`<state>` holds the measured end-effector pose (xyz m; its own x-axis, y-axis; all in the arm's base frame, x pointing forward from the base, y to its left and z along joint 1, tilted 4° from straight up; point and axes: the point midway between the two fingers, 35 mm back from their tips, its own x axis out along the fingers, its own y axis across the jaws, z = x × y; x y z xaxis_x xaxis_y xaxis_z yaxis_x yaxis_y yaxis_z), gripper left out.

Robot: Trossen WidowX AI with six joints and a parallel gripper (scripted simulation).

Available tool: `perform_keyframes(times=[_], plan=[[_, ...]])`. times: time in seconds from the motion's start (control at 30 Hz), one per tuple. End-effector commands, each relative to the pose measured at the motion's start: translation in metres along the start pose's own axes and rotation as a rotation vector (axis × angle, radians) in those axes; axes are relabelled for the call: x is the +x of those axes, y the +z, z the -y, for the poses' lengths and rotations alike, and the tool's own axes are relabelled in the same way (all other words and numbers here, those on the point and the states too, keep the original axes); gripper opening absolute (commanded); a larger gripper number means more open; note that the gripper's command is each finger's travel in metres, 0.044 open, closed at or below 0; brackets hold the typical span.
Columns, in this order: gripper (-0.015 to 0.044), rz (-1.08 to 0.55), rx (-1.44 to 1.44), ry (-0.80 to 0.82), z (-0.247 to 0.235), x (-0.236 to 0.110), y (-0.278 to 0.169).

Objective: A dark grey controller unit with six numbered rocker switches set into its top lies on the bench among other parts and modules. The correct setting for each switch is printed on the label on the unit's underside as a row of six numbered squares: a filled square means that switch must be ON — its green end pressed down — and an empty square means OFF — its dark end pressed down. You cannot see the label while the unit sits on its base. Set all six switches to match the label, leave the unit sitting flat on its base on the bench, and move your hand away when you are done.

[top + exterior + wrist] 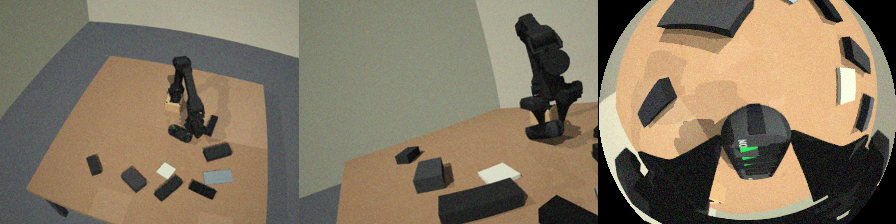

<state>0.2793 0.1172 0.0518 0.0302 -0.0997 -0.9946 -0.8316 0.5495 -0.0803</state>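
Observation:
The dark grey controller unit (179, 128) (546, 130) (754, 141) is in the middle of the bench, right of centre. It is tipped off its base, and some green switch ends show on the face turned towards the wrist camera. My gripper (193, 130) (552, 120) (756, 137) reaches down from above with a finger on each side of the unit and is shut on it. The unit sits low at the bench surface; I cannot tell whether an edge touches it. The label on the underside is not visible in any view.
A tan block (173, 105) stands at the arm's base. Dark modules lie nearby: one beside the gripper (211, 125), one in front (217, 151), several along the front edge (94, 164) (133, 178) (168, 187) (202, 189). There is also a white tile (166, 170) (498, 172) and a pale blue tile (217, 176).

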Motion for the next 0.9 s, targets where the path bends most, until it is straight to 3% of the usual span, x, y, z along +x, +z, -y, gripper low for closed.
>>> perform_keyframes(times=[0.0, 0.87], plan=[[0.0335, 0.016, -0.003, -0.005, 0.0, -0.006, -0.003], [0.0335, 0.07, -0.003, -0.006, 0.0, -0.02, -0.02]])
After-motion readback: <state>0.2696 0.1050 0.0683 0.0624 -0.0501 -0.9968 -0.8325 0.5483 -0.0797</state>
